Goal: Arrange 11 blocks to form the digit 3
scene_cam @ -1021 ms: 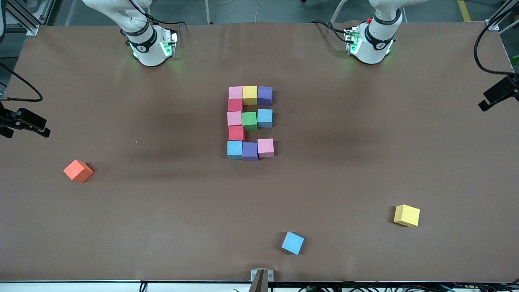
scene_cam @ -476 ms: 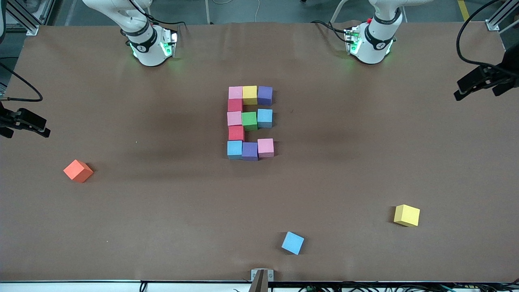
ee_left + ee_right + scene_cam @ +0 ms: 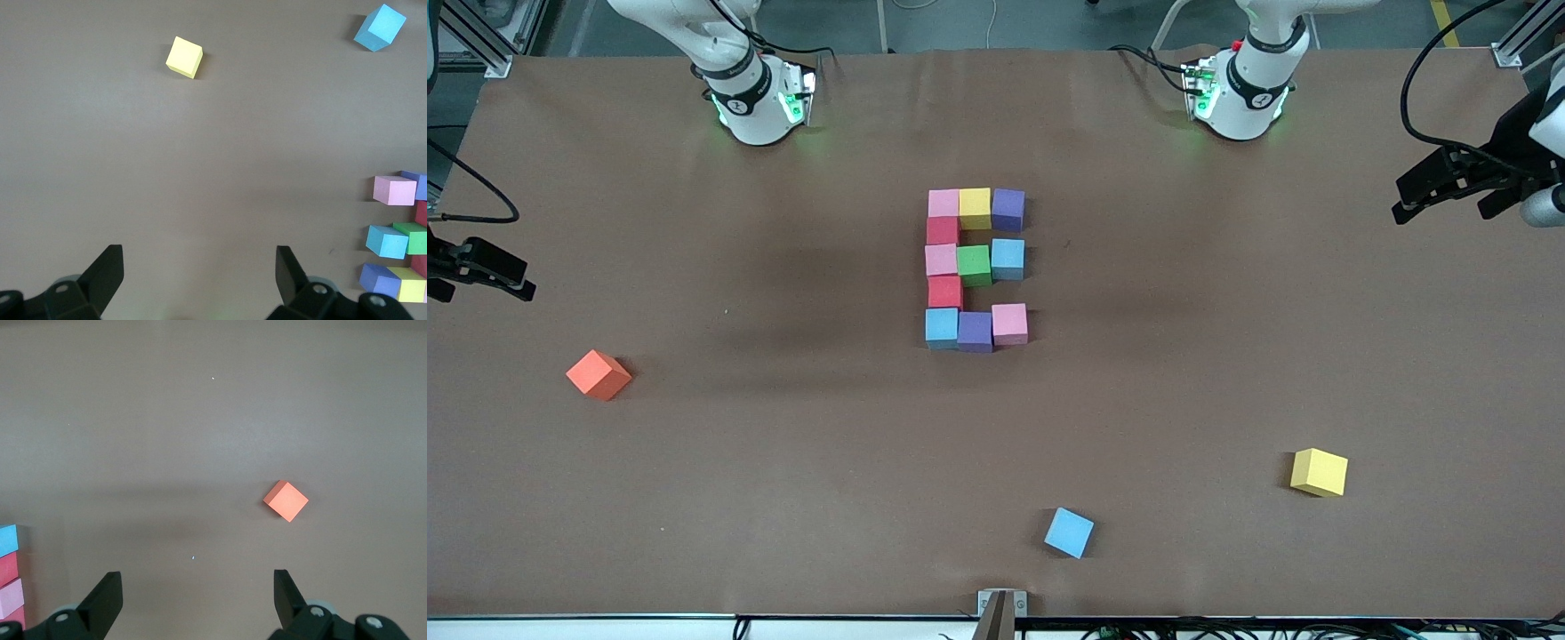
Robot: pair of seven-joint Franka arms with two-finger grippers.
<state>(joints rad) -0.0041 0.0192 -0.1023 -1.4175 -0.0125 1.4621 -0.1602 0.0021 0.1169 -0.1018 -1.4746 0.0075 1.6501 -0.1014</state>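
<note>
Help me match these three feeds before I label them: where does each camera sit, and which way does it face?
Front view: high across the table, facing both bases, over the digit 3.
Left wrist view: on the left arm, looking down past the open left gripper at the loose yellow cube.
Right wrist view: past the open right gripper at the orange cube.
Shared: both wrist views catch the digit's edge.

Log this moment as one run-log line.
digit 3: assembled mid-table | left gripper: open, empty, left arm's end | right gripper: open, empty, right arm's end | loose: orange cube, yellow cube, blue cube
</note>
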